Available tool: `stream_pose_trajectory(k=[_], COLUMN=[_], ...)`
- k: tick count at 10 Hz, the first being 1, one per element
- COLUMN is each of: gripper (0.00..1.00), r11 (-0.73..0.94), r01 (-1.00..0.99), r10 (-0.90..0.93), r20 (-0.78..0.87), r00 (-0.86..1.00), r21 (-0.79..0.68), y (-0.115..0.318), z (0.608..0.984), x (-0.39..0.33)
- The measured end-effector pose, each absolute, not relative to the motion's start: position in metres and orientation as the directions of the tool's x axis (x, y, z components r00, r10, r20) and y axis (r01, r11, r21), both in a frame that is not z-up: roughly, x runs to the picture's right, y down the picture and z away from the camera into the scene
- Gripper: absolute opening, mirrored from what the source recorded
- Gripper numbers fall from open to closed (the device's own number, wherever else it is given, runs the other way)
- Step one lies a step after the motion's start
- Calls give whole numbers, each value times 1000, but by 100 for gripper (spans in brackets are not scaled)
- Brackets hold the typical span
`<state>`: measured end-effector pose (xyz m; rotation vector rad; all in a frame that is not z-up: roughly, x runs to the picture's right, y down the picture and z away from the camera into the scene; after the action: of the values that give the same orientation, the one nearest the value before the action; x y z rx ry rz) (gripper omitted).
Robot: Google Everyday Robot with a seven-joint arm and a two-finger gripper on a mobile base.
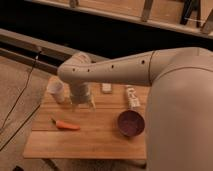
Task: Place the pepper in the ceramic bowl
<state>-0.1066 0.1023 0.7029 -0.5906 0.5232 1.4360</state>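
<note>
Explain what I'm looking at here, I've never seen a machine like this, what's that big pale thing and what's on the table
The big pale shape is a robot arm, reaching in from the right over a wooden table. There is just one picture, looking down on the table past the arm; where the camera is mounted I cannot tell. The arm's hand points down over the back left of the table, open and holding nothing. On the table lie an orange pepper at the front left, a dark purple bowl to its right, a white cup at the back left, and a small white object and a longer white one that I cannot identify.
</note>
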Motion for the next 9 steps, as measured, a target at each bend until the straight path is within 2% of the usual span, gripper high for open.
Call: stream_pose_trajectory(k=[5,6,9], gripper=[65,65,65], r11=[50,96,375], r01=[-997,-993,-917], r10=[750,750,689], r20=[-656,-652,-620], r00=[77,113,375], r21=[-60,-62,-137], y=[103,103,107], z=[703,706,727], x=[-106,-105,-131])
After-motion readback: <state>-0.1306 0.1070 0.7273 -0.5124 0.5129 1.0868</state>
